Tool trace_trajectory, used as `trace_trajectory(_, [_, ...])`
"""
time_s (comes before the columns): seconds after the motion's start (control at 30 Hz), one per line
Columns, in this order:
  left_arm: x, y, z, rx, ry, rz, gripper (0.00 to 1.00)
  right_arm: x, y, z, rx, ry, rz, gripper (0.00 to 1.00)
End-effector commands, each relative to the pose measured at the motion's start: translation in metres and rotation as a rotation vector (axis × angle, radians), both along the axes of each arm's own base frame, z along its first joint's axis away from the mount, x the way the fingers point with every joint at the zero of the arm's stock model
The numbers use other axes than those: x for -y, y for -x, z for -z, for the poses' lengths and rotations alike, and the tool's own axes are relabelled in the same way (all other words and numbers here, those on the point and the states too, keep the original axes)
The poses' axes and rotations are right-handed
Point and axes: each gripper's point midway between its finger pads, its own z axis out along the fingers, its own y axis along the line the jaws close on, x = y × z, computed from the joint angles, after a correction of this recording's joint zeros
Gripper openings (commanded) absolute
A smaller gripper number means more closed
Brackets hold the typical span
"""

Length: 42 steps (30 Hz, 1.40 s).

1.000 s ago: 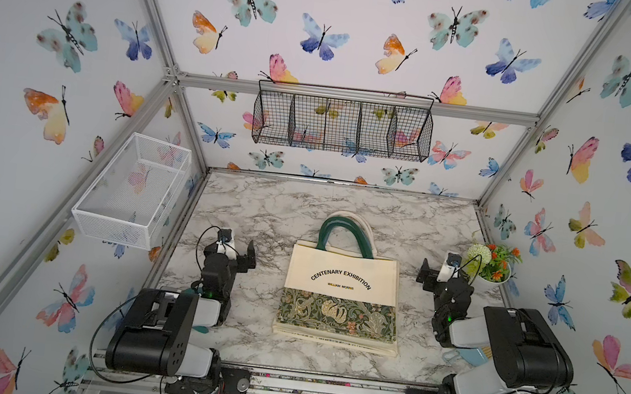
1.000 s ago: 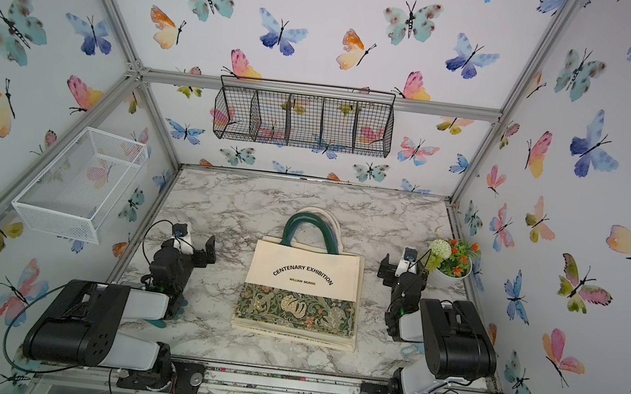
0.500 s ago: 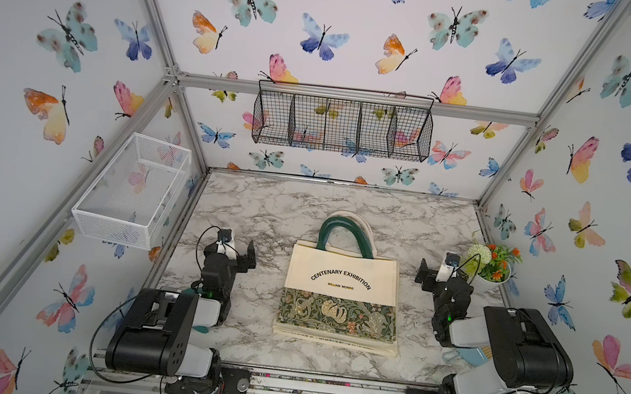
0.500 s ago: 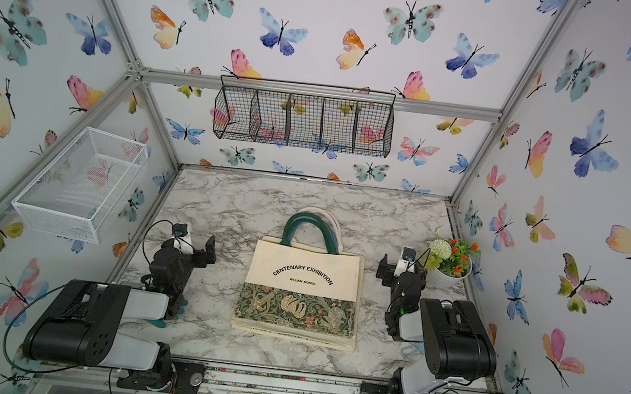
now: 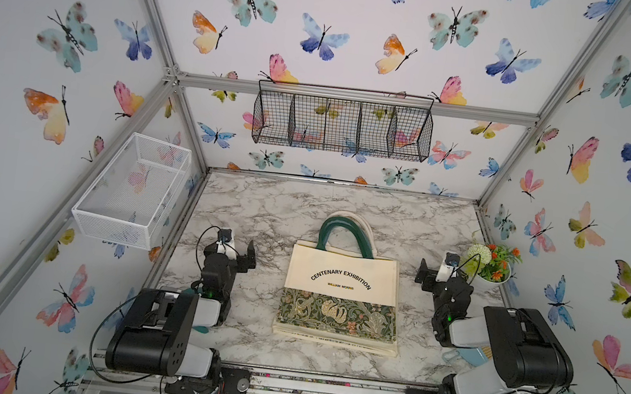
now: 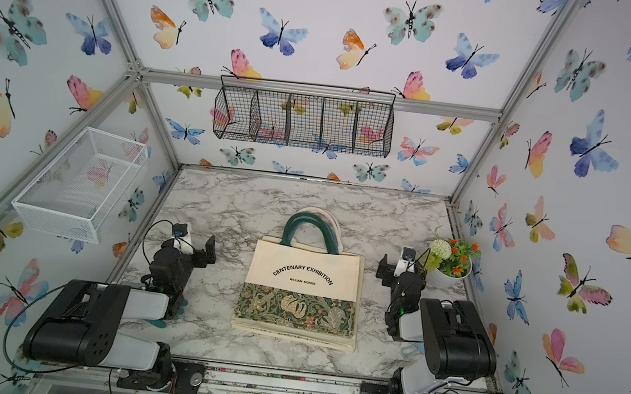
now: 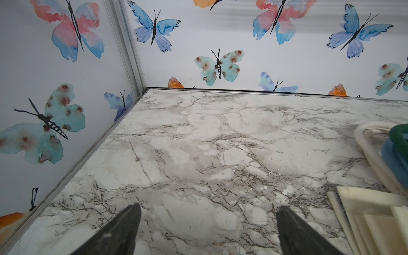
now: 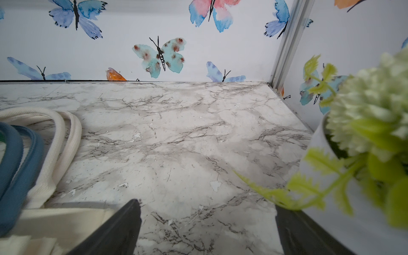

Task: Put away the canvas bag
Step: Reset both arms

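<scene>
Canvas bag flat between left hand and right hand, jaws wide apart

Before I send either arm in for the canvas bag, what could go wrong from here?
1. The canvas bag seems to lie on a stack of others, and its green handles overlap cream handles: a grab may catch more than one bag.
2. The potted flowers stand close beside the right arm's jaws; a careless swing could tip them.
</scene>
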Motion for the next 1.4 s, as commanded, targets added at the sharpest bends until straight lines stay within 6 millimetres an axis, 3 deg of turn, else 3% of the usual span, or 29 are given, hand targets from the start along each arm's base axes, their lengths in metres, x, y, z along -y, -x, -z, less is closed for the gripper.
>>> trace_trajectory(0.0, [0.002,-0.002,-0.001,-0.001,0.01,0.011,0.98,0.0,-0.003,-0.006,0.018,-0.001,-0.004,0.98])
trace_trajectory(1.2, [0.002,-0.001,0.0,-0.003,0.008,0.012,0.98,0.0,-0.003,-0.006,0.018,-0.001,-0.004,0.98])
trace_trajectory(1.27, [0.016,0.0,-0.001,0.003,0.0,0.102,0.99,0.0,-0.003,-0.006,0.019,-0.001,-0.003,0.98])
trace_trajectory(1.37, [0.02,0.002,-0.003,0.013,-0.007,0.134,0.98,0.0,-0.003,-0.006,0.019,-0.001,-0.003,0.98])
